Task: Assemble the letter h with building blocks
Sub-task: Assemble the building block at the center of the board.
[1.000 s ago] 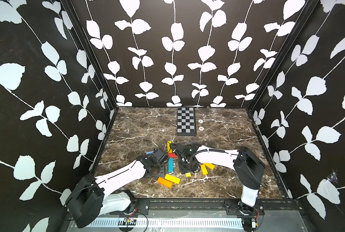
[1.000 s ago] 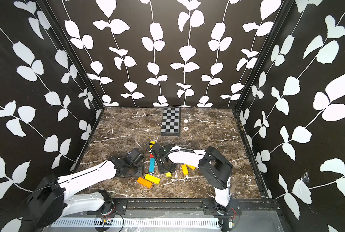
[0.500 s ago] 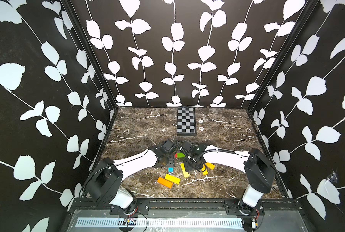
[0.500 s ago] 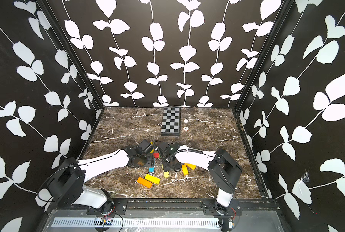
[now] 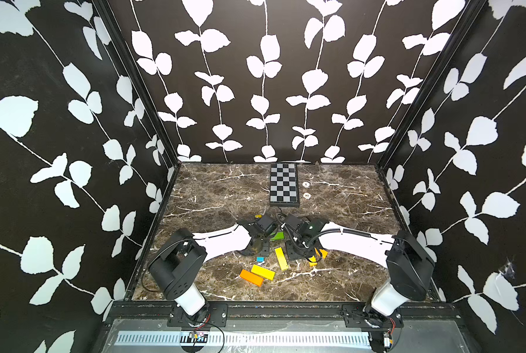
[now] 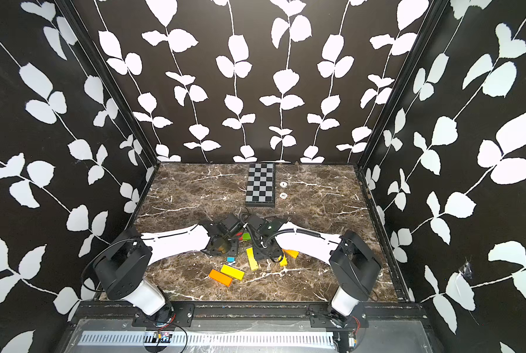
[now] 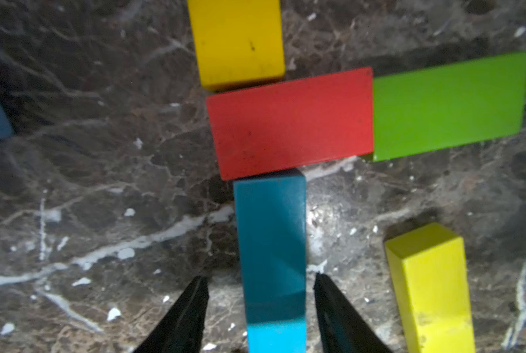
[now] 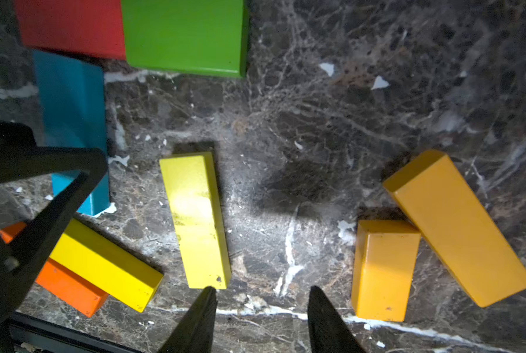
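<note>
Down at mid-table, flat on the marble table [image 7: 102,214]: the letter h [image 7: 332,122], part-built. Yellow block [image 7: 237,42] butting one long edge of the red block [image 7: 270,128], blue block [image 7: 270,238] butting the opposite edge, green block [image 7: 448,107] end to end with the red. No shorter leg yet, by the look of it.

Reads as hard painted wood or plastic: light, rigid, nothing to crush, but glossy on polished stone, so likely to skate or swivel under an off-centre nudge. Best taken across the narrow width, on the two long flat sides, near mid-length.

Left gripper [image 7: 260,293] nose-down, jaws apart, straddling the blue block's free end with a sliver of marble showing either side; not clamped. Right gripper [image 8: 263,302] likewise nose-down and parted, bare table between the tips, pale yellow block [image 8: 194,220] just beside one jaw. In both top views, left arm [image 5: 222,241] and right arm [image 5: 353,241] stretched low from the front rail [image 5: 286,308], nearly meeting.
</note>
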Robot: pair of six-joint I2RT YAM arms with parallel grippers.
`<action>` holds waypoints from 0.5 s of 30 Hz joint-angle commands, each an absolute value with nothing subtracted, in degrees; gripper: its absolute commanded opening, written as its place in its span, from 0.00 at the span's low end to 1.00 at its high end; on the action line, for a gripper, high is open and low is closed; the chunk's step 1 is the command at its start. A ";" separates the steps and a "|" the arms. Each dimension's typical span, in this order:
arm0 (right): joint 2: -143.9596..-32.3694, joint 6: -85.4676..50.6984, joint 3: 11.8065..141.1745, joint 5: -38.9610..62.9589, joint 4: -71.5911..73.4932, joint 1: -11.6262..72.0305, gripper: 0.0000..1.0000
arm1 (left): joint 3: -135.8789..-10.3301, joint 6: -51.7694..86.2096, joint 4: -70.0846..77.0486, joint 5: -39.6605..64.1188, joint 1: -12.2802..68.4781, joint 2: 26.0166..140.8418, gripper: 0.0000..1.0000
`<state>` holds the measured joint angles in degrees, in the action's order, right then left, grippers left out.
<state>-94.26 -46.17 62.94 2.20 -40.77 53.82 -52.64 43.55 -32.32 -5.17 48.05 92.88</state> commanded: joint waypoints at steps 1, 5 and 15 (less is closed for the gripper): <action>-92.52 -47.45 61.90 1.47 -40.78 53.79 0.47 | -54.31 45.28 -32.86 -5.97 48.43 93.72 0.53; -92.13 -47.55 61.10 1.49 -40.47 53.74 0.45 | -54.64 45.94 -32.93 -6.05 48.51 94.81 0.49; -92.51 -47.55 60.55 1.21 -40.19 53.74 0.43 | -54.92 46.77 -32.61 -6.13 48.65 96.23 0.39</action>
